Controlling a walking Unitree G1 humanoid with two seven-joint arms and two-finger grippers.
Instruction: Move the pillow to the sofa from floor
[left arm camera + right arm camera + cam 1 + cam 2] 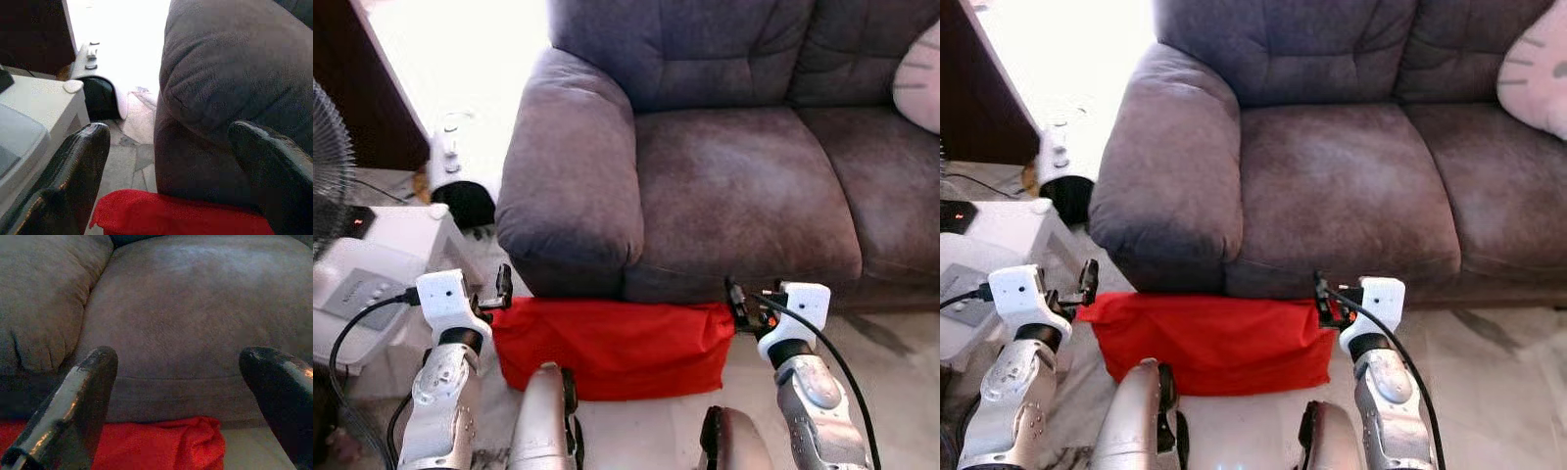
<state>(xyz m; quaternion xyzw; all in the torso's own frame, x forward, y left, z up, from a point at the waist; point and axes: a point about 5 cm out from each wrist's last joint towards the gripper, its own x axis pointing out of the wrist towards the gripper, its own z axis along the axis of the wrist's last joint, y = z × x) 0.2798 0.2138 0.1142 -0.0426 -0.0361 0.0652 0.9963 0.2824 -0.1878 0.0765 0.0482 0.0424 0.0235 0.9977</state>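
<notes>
**A:** Honestly, the risk I see here is a lopsided grab. The red pillow [612, 345] lies flat on the floor, pushed right up against the base of the sofa [734, 186], and each gripper sits at one end of it. If one side bites cloth and the other only pinches a loose corner, my guess is it sags, swings and slips out halfway up.

**B:** Yeah, and it's soft, so it'll fold instead of lifting as a slab. What are the fingers doing?

**A:** Both sets are spread wide with nothing between them. The left gripper [499, 291] hovers just at the pillow's left corner; in the left wrist view its fingers [78, 171] frame the red edge below and the sofa's armrest [230, 78] just beyond. I can't tell whether it's touching the fabric.

**B:** And the other one?

**A:** The right gripper [740, 305] is at the bunched right corner of the pillow [195, 445]. That corner sits low between its fingers [73, 411], with the seat cushion [195, 318] straight ahead past it. Nothing gripped yet.

**B:** So the seat front is in the way too?

**A:** Could be. The pillow has to clear that front edge, and a low lift would drag it against the sofa. Farther off to the left there's a white appliance [372, 274], close enough for the left elbow to bump, I'd say.
</notes>
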